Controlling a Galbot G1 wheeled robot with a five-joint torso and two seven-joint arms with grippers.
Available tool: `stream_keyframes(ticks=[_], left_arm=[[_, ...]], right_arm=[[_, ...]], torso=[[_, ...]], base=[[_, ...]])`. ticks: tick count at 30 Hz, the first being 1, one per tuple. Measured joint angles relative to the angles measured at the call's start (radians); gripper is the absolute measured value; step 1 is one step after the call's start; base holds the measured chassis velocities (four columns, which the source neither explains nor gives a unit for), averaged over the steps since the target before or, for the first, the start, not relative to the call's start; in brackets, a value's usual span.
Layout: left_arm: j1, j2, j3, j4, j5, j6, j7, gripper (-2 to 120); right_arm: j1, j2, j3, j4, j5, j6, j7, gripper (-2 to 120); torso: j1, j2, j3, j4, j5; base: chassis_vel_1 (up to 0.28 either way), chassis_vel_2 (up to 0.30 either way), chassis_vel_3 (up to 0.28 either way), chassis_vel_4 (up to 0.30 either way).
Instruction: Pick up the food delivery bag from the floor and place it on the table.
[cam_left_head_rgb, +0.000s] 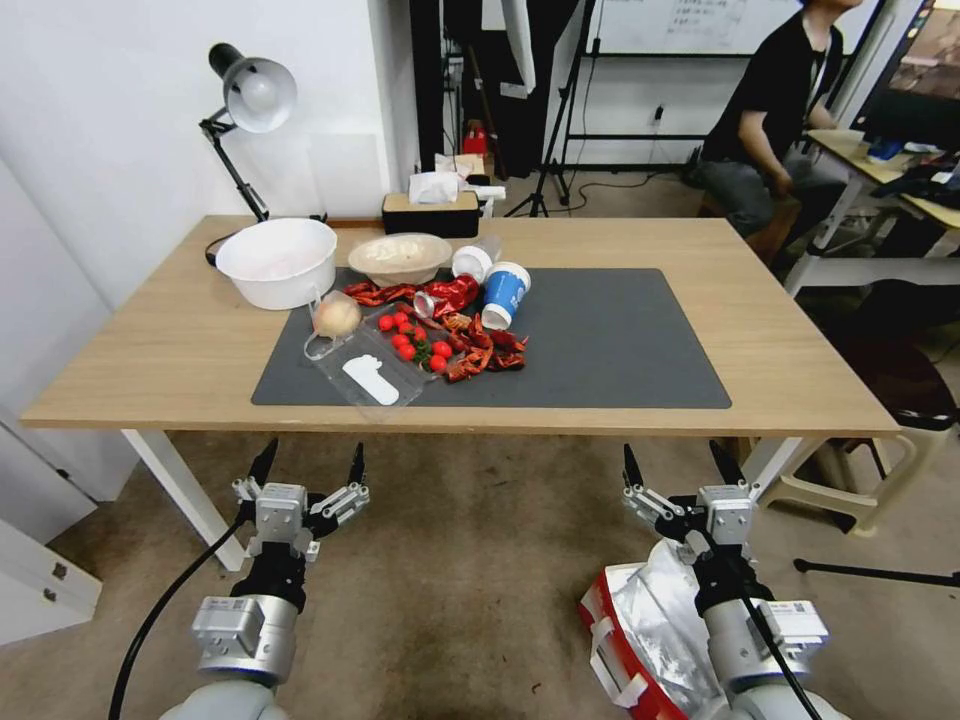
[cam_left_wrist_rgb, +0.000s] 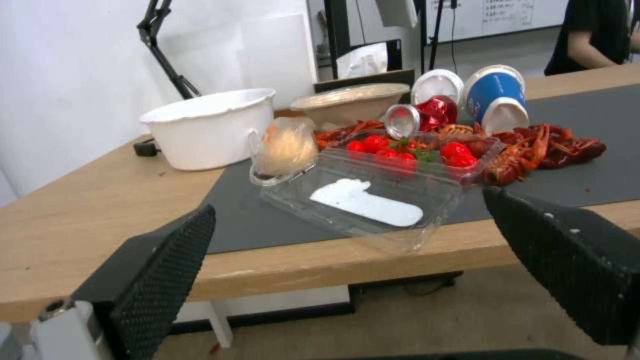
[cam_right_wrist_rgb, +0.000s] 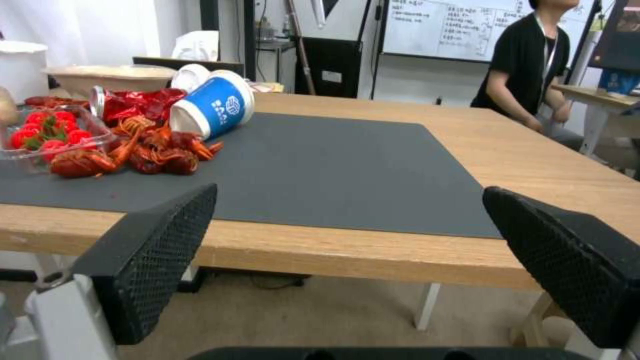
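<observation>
The food delivery bag (cam_left_head_rgb: 640, 630) lies on the bare floor (cam_left_head_rgb: 470, 560) at the lower right of the head view, red and white with crinkled silver foil showing, partly hidden under my right arm. My right gripper (cam_left_head_rgb: 683, 466) hangs open above the bag's far end, short of the table's front edge. My left gripper (cam_left_head_rgb: 309, 464) is open too, held over bare floor to the left. The table (cam_left_head_rgb: 800, 340) stretches ahead with its dark grey mat (cam_left_head_rgb: 620, 340). Both wrist views look across the tabletop (cam_right_wrist_rgb: 533, 165) between open black fingers (cam_left_wrist_rgb: 160, 270).
The mat's left half, with a white bowl (cam_left_head_rgb: 278, 261) on the bare wood beside it, carries a lidded bowl (cam_left_head_rgb: 400, 257), a blue cup (cam_left_head_rgb: 505, 293) on its side, crayfish (cam_left_head_rgb: 480, 350) and a clear tray of tomatoes (cam_left_head_rgb: 385, 355). A lamp (cam_left_head_rgb: 250, 100) and tissue box (cam_left_head_rgb: 432, 205) stand behind. A stool (cam_left_head_rgb: 870, 480) is at the right.
</observation>
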Motion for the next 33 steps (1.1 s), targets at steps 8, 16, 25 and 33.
stream_keyframes(ticks=[8, 16, 25, 33], left_arm=[[0.000, 0.000, 0.000, 0.000, 0.000, 0.000, 0.000, 100], [0.000, 0.000, 0.000, 0.000, 0.000, 0.000, 0.000, 100], [0.000, 0.000, 0.000, 0.000, 0.000, 0.000, 0.000, 100], [-0.001, 0.003, 0.002, 0.000, -0.008, 0.005, -0.006, 100]], right_arm=[[0.000, 0.000, 0.000, 0.000, 0.000, 0.000, 0.000, 100], [0.000, 0.000, 0.000, 0.000, 0.000, 0.000, 0.000, 100], [0.000, 0.000, 0.000, 0.000, 0.000, 0.000, 0.000, 100], [-0.003, 0.001, 0.008, 0.004, 0.006, -0.011, -0.013, 100]], torso=[[0.000, 0.000, 0.000, 0.0000, 0.0000], [0.000, 0.000, 0.000, 0.0000, 0.0000], [0.000, 0.000, 0.000, 0.0000, 0.0000], [0.000, 0.000, 0.000, 0.0000, 0.0000]], base=[[0.000, 0.000, 0.000, 0.000], [0.000, 0.000, 0.000, 0.000], [0.000, 0.000, 0.000, 0.000], [0.000, 0.000, 0.000, 0.000]])
